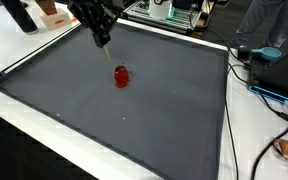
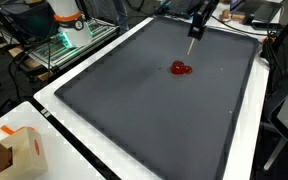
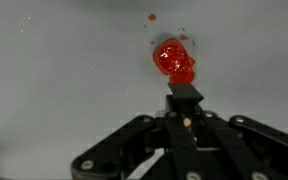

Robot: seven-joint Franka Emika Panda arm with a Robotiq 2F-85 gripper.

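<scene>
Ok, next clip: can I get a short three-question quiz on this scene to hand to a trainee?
1. True or false: the gripper is shut on a thin tool.
2. What does the red blob lie on? A) the grey mat; B) a white plate; C) a cardboard box.
3. In both exterior views, does the tip of the thin tool touch the red blob, or is it apart from it?

Key: 1 true. 2 A. 3 apart: the tip hangs clear of the blob, above the mat.
</scene>
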